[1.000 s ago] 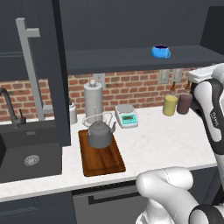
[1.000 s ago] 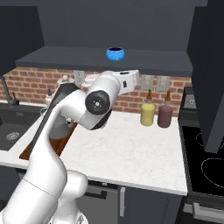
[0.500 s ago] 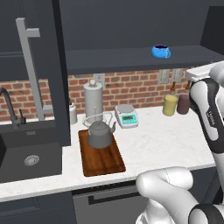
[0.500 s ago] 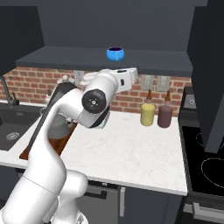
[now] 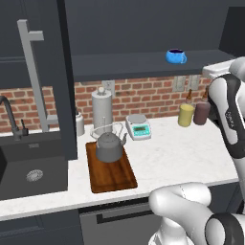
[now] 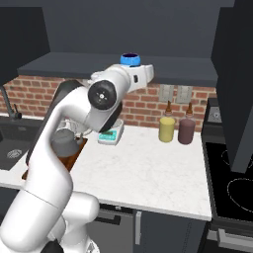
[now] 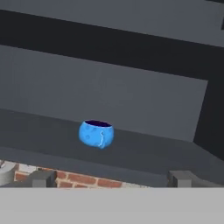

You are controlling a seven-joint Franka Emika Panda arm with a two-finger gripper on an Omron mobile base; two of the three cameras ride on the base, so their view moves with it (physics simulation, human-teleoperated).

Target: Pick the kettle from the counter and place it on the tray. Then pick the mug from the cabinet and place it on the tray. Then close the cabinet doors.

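Note:
The blue mug (image 7: 96, 133) stands on the dark shelf (image 7: 153, 148) of the open cabinet, straight ahead of my gripper (image 7: 112, 179) and some way off. The jaws are open wide with nothing between the fingertips (image 7: 43, 178). From the left base camera the mug (image 5: 176, 56) sits up on the shelf, left of my raised hand. In the right base view it (image 6: 130, 59) peeks over the hand. The grey kettle (image 5: 109, 146) rests upright on the brown tray (image 5: 115, 179) on the white counter (image 5: 177, 153). One cabinet door (image 5: 62, 72) hangs open at the left, the other (image 6: 237, 84) at the right.
A paper-towel cylinder (image 5: 102, 110) and a small scale (image 5: 139, 127) stand behind the tray. A yellow bottle (image 5: 186, 115) and a dark bottle (image 5: 202, 113) sit against the brick wall. The black sink (image 5: 28, 167) lies left, the stove (image 6: 232, 183) right.
My hand has risen towards the shelf level, bringing the mug in line with the gripper. The jaws stayed open. Kettle, tray and doors have not moved.

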